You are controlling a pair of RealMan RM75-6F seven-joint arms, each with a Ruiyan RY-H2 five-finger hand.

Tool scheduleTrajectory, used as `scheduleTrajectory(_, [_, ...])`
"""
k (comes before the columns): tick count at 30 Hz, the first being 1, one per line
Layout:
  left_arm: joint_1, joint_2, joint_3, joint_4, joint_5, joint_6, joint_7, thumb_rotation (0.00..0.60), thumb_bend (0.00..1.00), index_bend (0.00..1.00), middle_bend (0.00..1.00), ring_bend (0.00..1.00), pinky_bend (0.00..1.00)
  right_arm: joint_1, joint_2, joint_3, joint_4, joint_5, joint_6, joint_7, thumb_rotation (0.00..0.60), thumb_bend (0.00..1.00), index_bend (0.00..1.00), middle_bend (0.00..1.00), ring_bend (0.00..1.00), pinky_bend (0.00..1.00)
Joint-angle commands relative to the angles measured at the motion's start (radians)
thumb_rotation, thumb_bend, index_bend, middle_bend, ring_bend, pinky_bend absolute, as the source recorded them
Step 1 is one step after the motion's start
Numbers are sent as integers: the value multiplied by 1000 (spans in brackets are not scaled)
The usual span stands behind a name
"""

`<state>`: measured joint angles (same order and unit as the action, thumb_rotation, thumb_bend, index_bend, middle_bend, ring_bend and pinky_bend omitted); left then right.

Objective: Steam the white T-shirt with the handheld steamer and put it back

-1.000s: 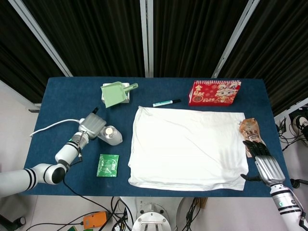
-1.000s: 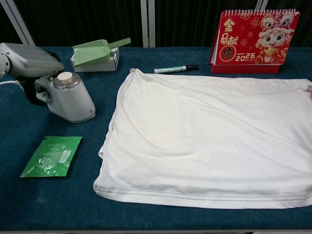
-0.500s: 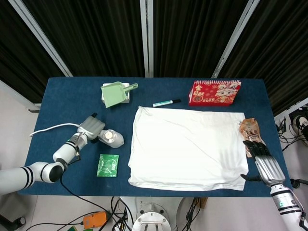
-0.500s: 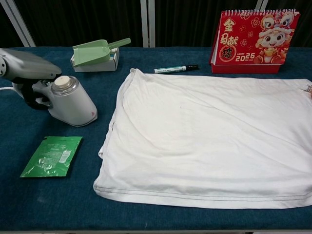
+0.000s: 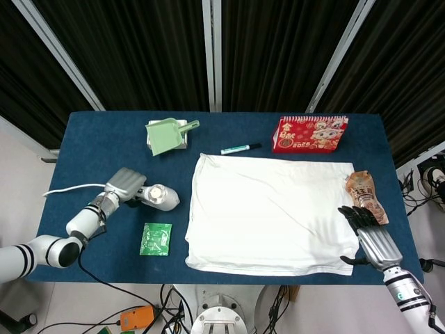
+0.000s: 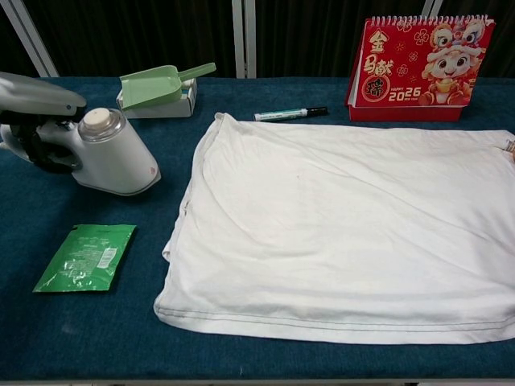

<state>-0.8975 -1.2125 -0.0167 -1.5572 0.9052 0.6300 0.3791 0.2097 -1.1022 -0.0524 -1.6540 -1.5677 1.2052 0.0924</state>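
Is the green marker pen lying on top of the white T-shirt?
No, the marker pen lies on the blue table beyond the T-shirt.

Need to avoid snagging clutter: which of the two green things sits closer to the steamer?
The flat green packet, just in front of the steamer. The green scoop lies farther off, on a white box at the back.

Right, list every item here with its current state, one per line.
handheld steamer: tilted, held by left hand
white T-shirt: spread flat
right hand: fingers on the shirt's right edge
marker: capped, lying flat
calendar: standing
green packet: flat
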Motion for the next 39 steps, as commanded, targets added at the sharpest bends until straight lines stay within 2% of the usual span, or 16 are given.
scheduleTrajectory(1, [12, 41, -26, -45, 33, -5, -66, 600, 618, 759, 896, 694, 613, 16, 0, -11, -10, -10, -28, -22, 600, 186, 35, 125, 0, 69])
scheduleTrajectory(4, [9, 73, -51, -99, 55, -16, -117, 600, 626, 762, 907, 708, 639, 37, -13, -28, -14, -24, -74, -42, 600, 187, 37, 125, 0, 73])
scheduleTrajectory(6, [-3, 83, -59, -128, 64, -20, -120, 600, 631, 763, 908, 709, 644, 52, -23, -36, -16, -24, -110, -54, 600, 227, 39, 125, 0, 80])
scheduleTrajectory(7, [-15, 86, -60, -142, 61, -26, -111, 600, 632, 763, 908, 709, 645, 60, -29, -39, -17, -24, -127, -58, 600, 287, 41, 125, 0, 86])
scheduleTrajectory(11, [-92, 72, -62, -208, 8, -45, -46, 600, 632, 763, 907, 708, 646, 86, -44, -45, -27, -16, -177, -49, 600, 661, 50, 125, 49, 192])
scheduleTrajectory(14, [-151, 36, -57, -241, -36, -10, 32, 600, 630, 763, 907, 707, 645, 97, -51, -58, -24, -12, -207, -49, 600, 819, 72, 132, 64, 208])
scheduleTrajectory(19, [-269, -41, -31, -287, -167, 76, 215, 600, 630, 762, 907, 707, 646, 106, -63, -70, -17, 6, -239, -55, 600, 953, 103, 162, 74, 209])
scheduleTrajectory(22, [-354, -101, -11, -299, -277, 129, 332, 600, 630, 762, 907, 708, 645, 106, -69, -76, -12, 8, -242, -54, 600, 995, 113, 172, 79, 209])
scheduleTrajectory(29, [-533, -277, 20, -245, -544, 263, 565, 600, 628, 762, 907, 707, 646, 109, -85, -88, 5, 1, -243, -51, 600, 999, 116, 175, 79, 209])
scheduleTrajectory(33, [-584, -345, 16, -192, -653, 294, 620, 600, 627, 762, 906, 708, 646, 108, -89, -91, 10, -5, -234, -43, 600, 999, 116, 175, 79, 210])
scheduleTrajectory(39, [-614, -379, 16, -111, -764, 283, 643, 600, 627, 762, 907, 707, 645, 106, -93, -96, 18, -7, -223, -34, 600, 999, 116, 175, 79, 210])
